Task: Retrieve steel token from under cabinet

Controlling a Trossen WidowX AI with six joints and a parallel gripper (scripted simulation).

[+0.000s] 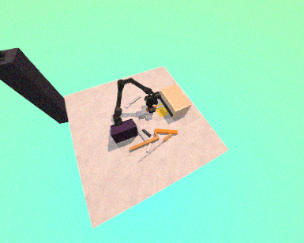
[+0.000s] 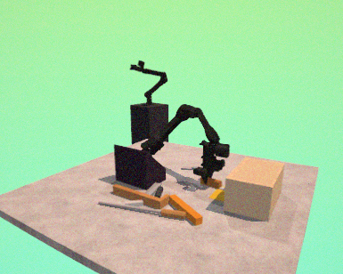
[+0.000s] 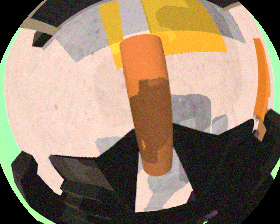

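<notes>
My gripper [image 1: 151,110] [image 2: 205,179] [image 3: 152,129] is shut on the orange handle [image 2: 216,182] [image 3: 145,65] of a tool, low in front of the cabinet. The tool's flat grey shaft [image 3: 134,19] runs from the handle over the yellow marked area [image 1: 163,113] [image 2: 216,195] [image 3: 193,46] toward the cabinet's dark lower front. The tan cabinet [image 1: 176,99] [image 2: 249,191] stands at the marked area's far side. The shaft's far end is out of sight in the wrist view. I cannot make out the token in any view.
Orange bars [image 1: 144,144] [image 2: 185,210] lie beside the arm's base. A thin rod [image 1: 145,155] [image 2: 128,206] with an orange handle and a dark cylinder [image 1: 146,132] [image 2: 159,191] lie near them. A pale stick [image 1: 133,102] lies behind the arm. A second arm stands on a dark pedestal [image 1: 29,83] [image 2: 149,122].
</notes>
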